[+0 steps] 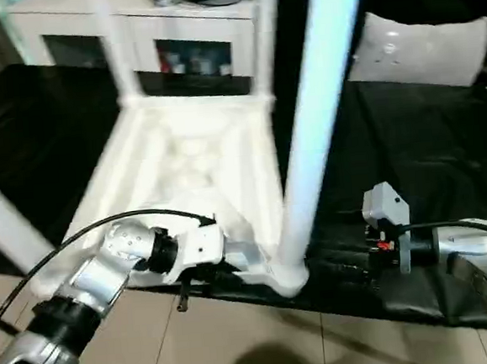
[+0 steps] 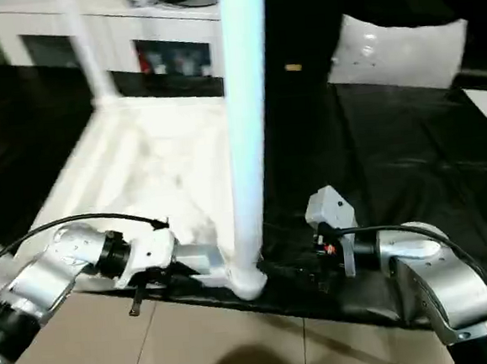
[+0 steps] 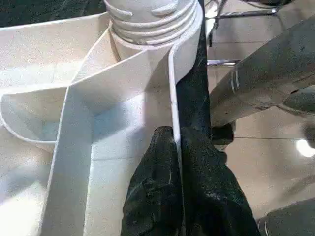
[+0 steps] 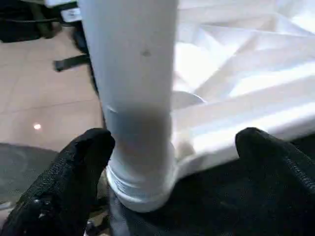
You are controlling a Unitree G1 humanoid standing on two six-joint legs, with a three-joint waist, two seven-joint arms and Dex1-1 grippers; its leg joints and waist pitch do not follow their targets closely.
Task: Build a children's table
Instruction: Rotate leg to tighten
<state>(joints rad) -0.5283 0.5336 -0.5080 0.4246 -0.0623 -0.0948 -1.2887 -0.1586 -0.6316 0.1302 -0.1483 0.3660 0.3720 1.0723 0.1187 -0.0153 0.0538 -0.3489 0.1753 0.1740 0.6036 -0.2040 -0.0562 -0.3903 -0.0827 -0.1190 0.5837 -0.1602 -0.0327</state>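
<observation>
The children's table top (image 1: 192,169) lies upside down on a black cloth, ribbed side up. A white leg (image 1: 315,126) stands upright in its near right corner socket. Two more legs (image 1: 115,49) rise at the far corners. My left gripper (image 3: 174,135) is shut on the thin rim wall (image 3: 172,88) of the top, just beside that near socket. My right gripper (image 4: 174,140) is open. Its black fingers (image 4: 93,147) stand one on each side of the leg's base (image 4: 140,162). One finger is close to the leg and the other is well apart from it.
The black cloth (image 1: 427,151) covers the work surface, and its front edge drops to a tiled floor (image 1: 239,342). A white cabinet (image 1: 172,27) with shelves stands behind. A white cushion-like object (image 1: 423,46) lies at the back right. A blurred white leg (image 1: 2,218) crosses the left edge.
</observation>
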